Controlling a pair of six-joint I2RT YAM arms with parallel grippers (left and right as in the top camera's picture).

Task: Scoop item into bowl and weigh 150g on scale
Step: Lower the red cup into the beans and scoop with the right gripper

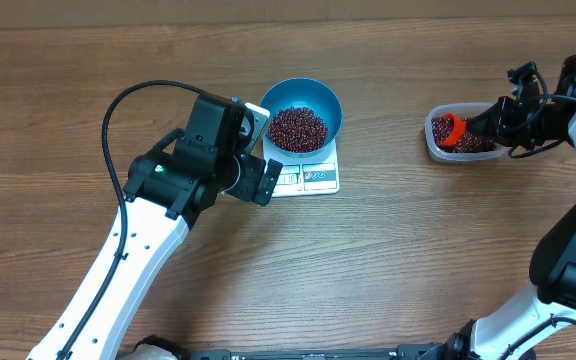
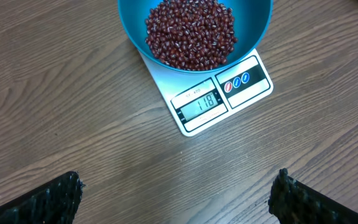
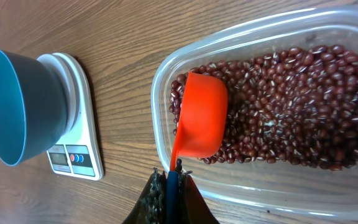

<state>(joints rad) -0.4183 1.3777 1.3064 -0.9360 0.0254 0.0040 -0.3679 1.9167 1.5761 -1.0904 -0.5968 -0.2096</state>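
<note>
The left gripper (image 2: 176, 200) stands wide apart, its two black textured fingers (image 2: 42, 202) at either lower corner, with only brown wood-grain tabletop (image 2: 73, 112) between the jaws. Ahead of the jaws, slightly toward the right finger, lies a flat white rectangular kitchen scale (image 2: 194, 121), turned at an angle. Its small display (image 2: 201, 102) reads 118, with three round buttons (image 2: 236, 82) just beside it. Farther ahead, a round deep blue bowl (image 2: 257, 25) sits on the scale, holding a heap of small dark red-brown beans (image 2: 191, 31).
</note>
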